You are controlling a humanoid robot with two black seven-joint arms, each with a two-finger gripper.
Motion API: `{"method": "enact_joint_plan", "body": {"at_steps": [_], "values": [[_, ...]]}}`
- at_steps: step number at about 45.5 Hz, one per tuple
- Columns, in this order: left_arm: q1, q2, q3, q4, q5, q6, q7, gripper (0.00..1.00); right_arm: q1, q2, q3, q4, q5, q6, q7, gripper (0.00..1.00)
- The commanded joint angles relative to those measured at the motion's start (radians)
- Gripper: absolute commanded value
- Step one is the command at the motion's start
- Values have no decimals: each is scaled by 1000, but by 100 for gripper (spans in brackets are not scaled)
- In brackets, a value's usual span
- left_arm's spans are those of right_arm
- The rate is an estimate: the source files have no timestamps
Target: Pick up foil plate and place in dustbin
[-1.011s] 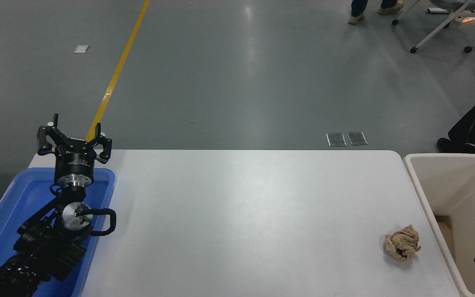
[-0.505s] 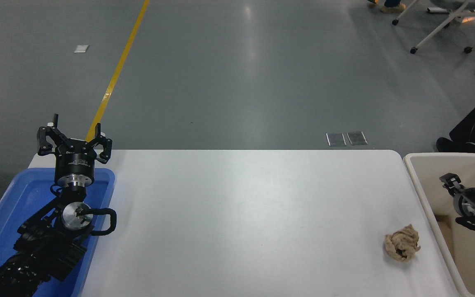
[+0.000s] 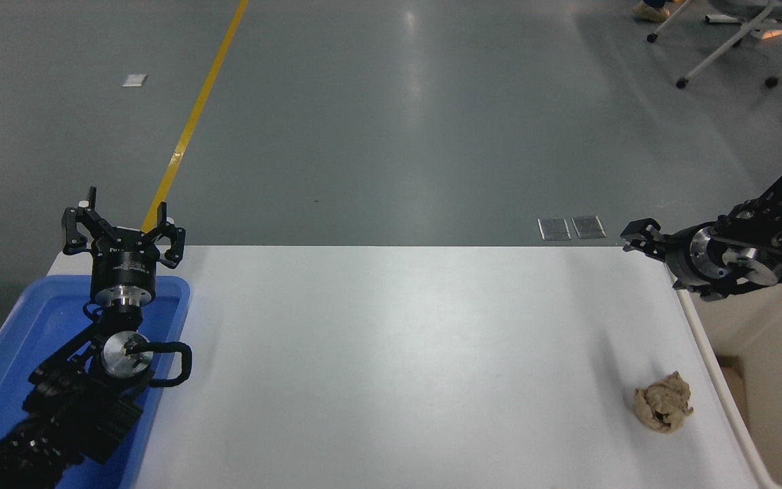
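Note:
The foil plate is out of view. The dustbin [image 3: 781, 353], a cream plastic bin, stands against the table's right edge, cut off by the picture's right side. My right gripper [image 3: 637, 237] comes in from the right edge and hovers over the table's far right corner, just left of the dustbin's far rim, pointing left. It is seen side-on and carries nothing that I can see. My left gripper [image 3: 123, 229] is parked at the lower left over a blue tray, open and empty.
A crumpled tan paper ball [image 3: 664, 402] lies on the white table [image 3: 391, 353] near its right edge, beside the dustbin. The blue tray [image 3: 21, 326] sits at the table's left end. A chair [image 3: 737, 34] and a person's foot [image 3: 649, 9] show far back.
My right arm has risen out of the dustbin and swung left and away from me, from low inside the bin to above its far rim at the table's corner. The left arm has not moved.

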Motion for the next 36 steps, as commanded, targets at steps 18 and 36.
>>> {"method": "enact_joint_plan", "body": {"at_steps": [18,36], "values": [[2,1,0,0,0,0,0,99,658,-128,-207,646,-45,298,-1,100],[2,1,0,0,0,0,0,99,761,-125,-216,669,-28,421,-30,100]]}}
